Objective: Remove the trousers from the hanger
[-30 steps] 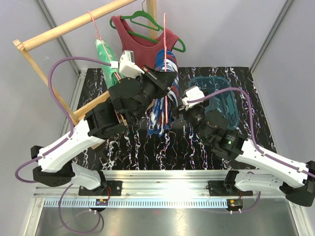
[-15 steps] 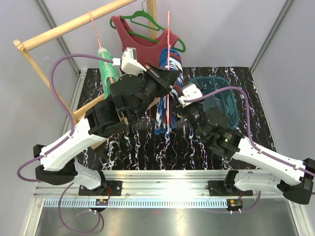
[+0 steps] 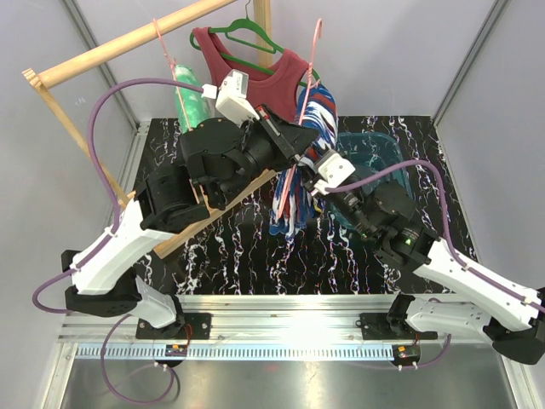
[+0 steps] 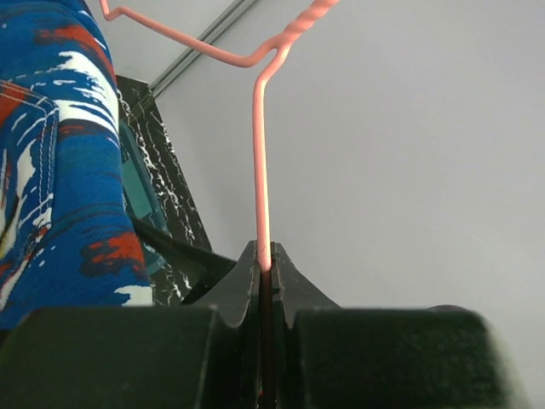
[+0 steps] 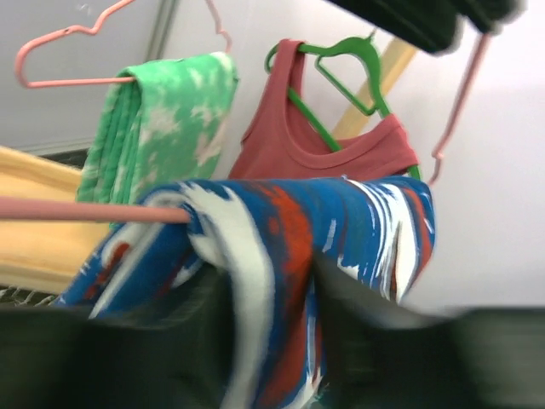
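Observation:
The blue trousers (image 3: 294,192) with red and white pattern hang folded over a pink wire hanger (image 3: 313,51). My left gripper (image 3: 300,146) is shut on that hanger's wire (image 4: 258,170), holding it off the rack above the table. My right gripper (image 3: 317,175) comes in from the right, and its jaws are closing around a fold of the blue trousers (image 5: 289,230). The green-and-white tie-dye trousers (image 3: 189,104) hang on a second pink hanger (image 5: 51,60) on the wooden rack (image 3: 128,43).
A dark red tank top (image 3: 255,81) on a green hanger (image 3: 255,38) hangs behind the blue trousers. A teal bin (image 3: 387,162) stands on the black marbled table (image 3: 238,247) at the right. The rack's slanted leg (image 3: 204,217) crosses under my left arm.
My left gripper has lifted the hanger and blue trousers up and to the right. My right gripper has moved up to the trousers and is closing from wide open around the fabric.

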Robot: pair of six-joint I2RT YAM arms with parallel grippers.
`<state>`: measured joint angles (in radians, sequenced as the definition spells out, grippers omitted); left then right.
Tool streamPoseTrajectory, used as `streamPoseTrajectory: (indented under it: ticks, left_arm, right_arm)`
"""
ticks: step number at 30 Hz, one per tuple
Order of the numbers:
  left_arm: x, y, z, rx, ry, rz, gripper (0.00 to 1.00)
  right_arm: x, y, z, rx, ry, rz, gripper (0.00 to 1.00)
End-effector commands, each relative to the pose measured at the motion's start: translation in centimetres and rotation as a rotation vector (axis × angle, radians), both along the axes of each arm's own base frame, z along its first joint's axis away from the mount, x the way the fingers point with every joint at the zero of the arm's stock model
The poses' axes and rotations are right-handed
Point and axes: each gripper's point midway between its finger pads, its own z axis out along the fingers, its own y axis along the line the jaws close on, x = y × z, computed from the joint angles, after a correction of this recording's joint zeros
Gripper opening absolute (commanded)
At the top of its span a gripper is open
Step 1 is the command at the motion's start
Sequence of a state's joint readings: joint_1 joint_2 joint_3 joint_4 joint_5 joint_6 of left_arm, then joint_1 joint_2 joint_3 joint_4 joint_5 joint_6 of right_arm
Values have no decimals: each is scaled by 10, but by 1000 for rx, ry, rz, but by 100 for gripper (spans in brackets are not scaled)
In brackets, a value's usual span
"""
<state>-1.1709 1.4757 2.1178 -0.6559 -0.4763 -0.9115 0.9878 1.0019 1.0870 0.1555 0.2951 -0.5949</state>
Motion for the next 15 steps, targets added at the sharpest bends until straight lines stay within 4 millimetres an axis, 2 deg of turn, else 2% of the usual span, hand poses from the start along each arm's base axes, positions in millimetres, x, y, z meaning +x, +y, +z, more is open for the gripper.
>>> streamPoseTrajectory:
  ticks: [1,2,3,4,6,8,9,10,11,12,13,14,15]
  left_arm:
    - [-14,11,53,-113,-110,-53,0]
    - [-13,13,50,-97,-110,-50,0]
    - [-11,15,50,-93,-108,-42,0]
    - [-9,20,46,-79,-100,-20,0]
    - [-5,26,40,-56,-96,10,0]
    - [-1,41,34,-41,-81,71,0]
    - [3,41,17,-6,-61,91,0]
    - [7,47,9,4,-48,132,0]
    - [3,61,16,-43,-51,146,0]
    - [5,65,8,-42,-41,164,0]
    - [9,63,-15,-8,-19,188,0]
    - [6,73,-10,-52,-20,198,0]
    - [8,77,-15,-49,-11,214,0]
  right_arm:
    - [-7,5,19,-17,-26,56,37]
    - [-7,4,26,-21,-29,57,25]
    - [-6,5,22,-40,-13,51,7]
    - [-3,5,22,-46,-13,40,1]
    - [3,-6,31,-1,-27,-29,0]
    - [8,-19,38,43,-34,-99,0]
    - [10,-25,46,77,-47,-126,0]
    - [13,-29,49,87,-51,-154,0]
    - [18,-40,55,115,-48,-214,0]
    - [20,-48,64,157,-60,-251,0]
    - [26,-54,66,170,-59,-292,0]
    - [30,-64,71,202,-56,-340,0]
    - [32,-67,75,228,-52,-353,0]
